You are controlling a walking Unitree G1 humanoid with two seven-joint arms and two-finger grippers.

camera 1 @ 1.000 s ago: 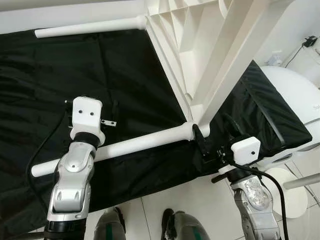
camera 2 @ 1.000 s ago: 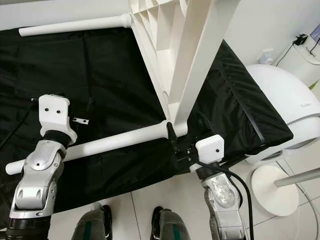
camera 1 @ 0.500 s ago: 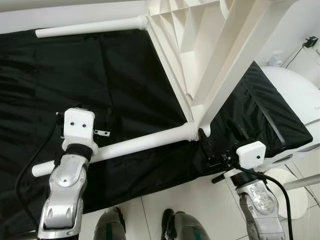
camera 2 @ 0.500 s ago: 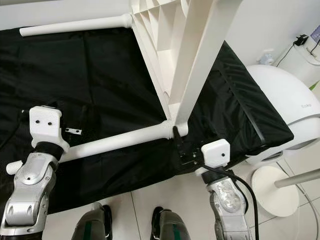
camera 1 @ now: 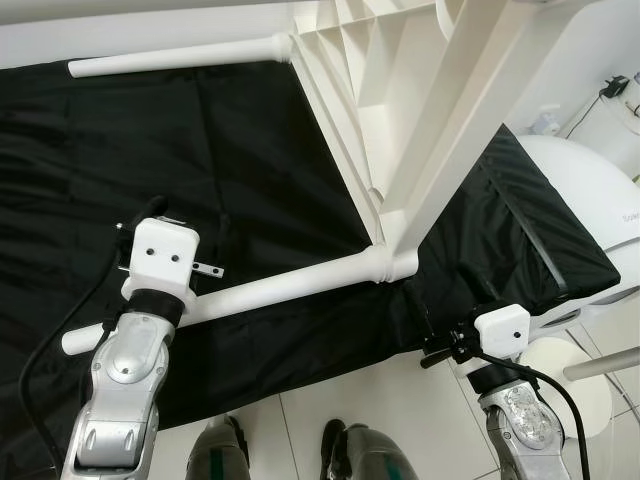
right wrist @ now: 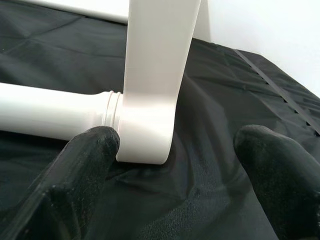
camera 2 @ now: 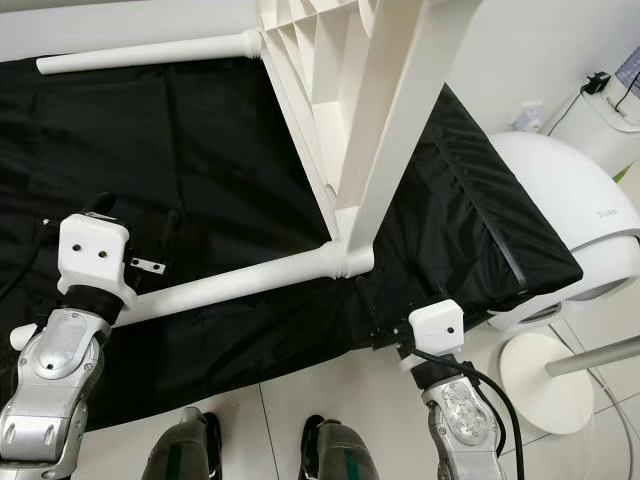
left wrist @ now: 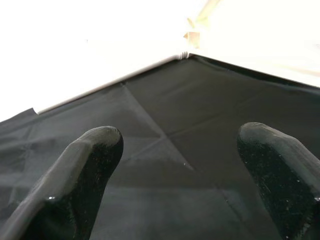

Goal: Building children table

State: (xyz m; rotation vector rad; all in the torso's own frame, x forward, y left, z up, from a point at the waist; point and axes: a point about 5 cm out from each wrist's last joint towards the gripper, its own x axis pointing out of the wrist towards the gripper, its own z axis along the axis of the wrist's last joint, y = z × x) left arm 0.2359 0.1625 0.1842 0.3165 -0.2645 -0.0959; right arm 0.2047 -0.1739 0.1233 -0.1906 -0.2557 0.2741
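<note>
On the black cloth-covered surface [camera 1: 250, 170] in front of the robot, the white plastic children's table [camera 1: 400, 110] lies tipped on its side, its ribbed underside facing the robot's left. One round white table leg [camera 1: 290, 282] is fitted at the near corner and stretches along the cloth toward the robot's left; a second round white leg [camera 1: 180, 55] runs the same way from the far corner. The left pincer [left wrist: 180, 165] hovers over the dark cloth near the free end of the near leg, its two black fingers [left wrist: 85, 170] spread wide with nothing between them. The right pincer [right wrist: 175, 165] sits just off the cloth's near edge, pointed at the corner joint, fingers parted and gripping nothing. A white rounded appliance [camera 2: 580, 200] stands on the tiled floor [camera 2: 300, 385] to the right, beside a round white stand base [camera 2: 540, 375].
</note>
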